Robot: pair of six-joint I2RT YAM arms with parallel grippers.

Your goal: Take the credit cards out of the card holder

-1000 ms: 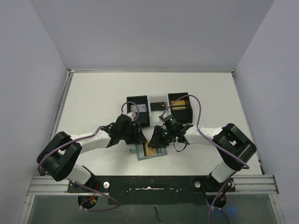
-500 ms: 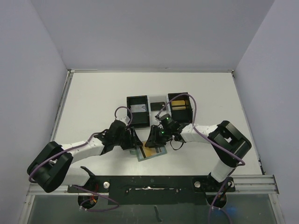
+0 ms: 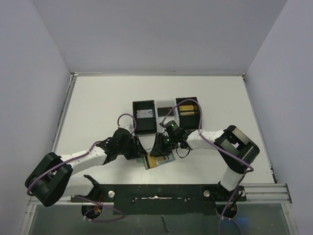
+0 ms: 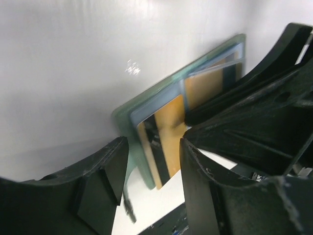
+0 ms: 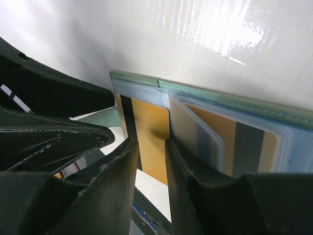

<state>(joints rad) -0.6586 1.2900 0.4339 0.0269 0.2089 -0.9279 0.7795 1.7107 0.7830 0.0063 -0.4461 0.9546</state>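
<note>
The card holder (image 3: pixel 166 159) lies open and flat on the white table (image 3: pixel 98 107). It is near the middle, a bit toward the near edge. I can see its green rim (image 4: pixel 146 98) and its pale blue pockets in both wrist views.

The left arm (image 3: pixel 83 156) comes in from the left and the right arm (image 3: pixel 215 139) comes in from the right. They meet over the card holder. Farther back stand three boxes. The left black box (image 3: pixel 145 117) has something grey in it, and the right black box (image 3: pixel 188 111) has something gold in it.

The left gripper (image 3: pixel 141 152) is low at the left end of the card holder. Its fingers (image 4: pixel 105 166) are well apart with a gold card showing between them. I cannot tell if they touch it.

The right gripper (image 3: pixel 159 147) points down at the far side of the card holder. Its fingers (image 5: pixel 112 166) have only a thin gap between them, and the tips are right at the gold card. I cannot tell if they pinch anything.

The gold card (image 5: pixel 149 127) has a dark stripe and pokes out of a pale blue pocket. The other cards (image 5: pixel 234 147), gold and dark grey, sit in the pocket next to it.
</note>
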